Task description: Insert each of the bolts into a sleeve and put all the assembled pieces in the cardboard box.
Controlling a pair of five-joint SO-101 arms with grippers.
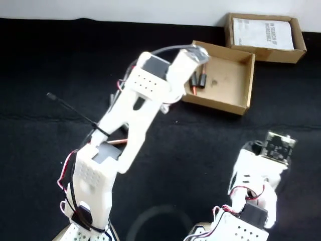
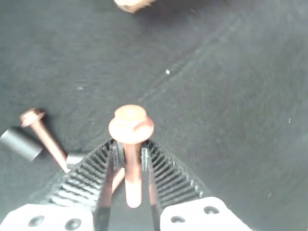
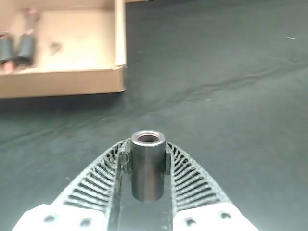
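My left gripper is shut on a copper bolt, holding its shank with the flanged head sticking out past the fingertips, above the black mat. Beside it on the mat lie a second copper bolt and a dark sleeve. My right gripper is shut on a dark metal sleeve, whose open bore faces outward. The cardboard box sits at the back, with two assembled pieces inside near its left wall. The box and those pieces lie ahead of the right gripper.
The left arm stretches from the front left up toward the box's left edge. The right arm stays low at the front right. A second cardboard box holding a printed sheet stands at the back right. Black cloth covers the table.
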